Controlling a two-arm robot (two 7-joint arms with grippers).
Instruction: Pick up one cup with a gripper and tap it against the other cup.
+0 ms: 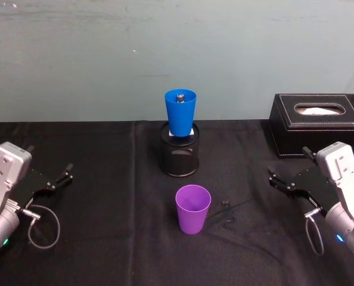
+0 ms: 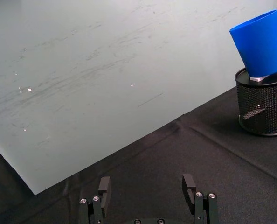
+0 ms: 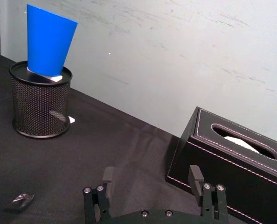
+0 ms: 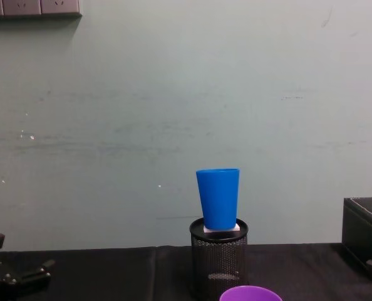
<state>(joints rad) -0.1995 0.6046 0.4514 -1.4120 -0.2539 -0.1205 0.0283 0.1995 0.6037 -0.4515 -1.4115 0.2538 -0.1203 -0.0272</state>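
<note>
The purple cup [image 1: 193, 208] stands upright on the black cloth at the middle front; its rim [image 4: 250, 294] shows at the chest view's lower edge. Behind it the blue cup [image 1: 180, 112] [image 4: 218, 197] rests upright on a white piece atop a black mesh holder [image 1: 179, 156]. A small dark object lies inside the blue cup. My left gripper [image 1: 64, 174] [image 2: 147, 189] sits open at the far left, well away from both cups. On the far right my right gripper [image 1: 278, 180] [image 3: 151, 175] is open too, with nothing between its fingers.
A black tissue box [image 1: 317, 124] [image 3: 231, 158] stands at the back right, just behind the right gripper. A small black scrap [image 1: 226, 204] lies right of the purple cup. The pale wall [image 4: 173, 113] rises behind the table. Open cloth lies on both sides of the cups.
</note>
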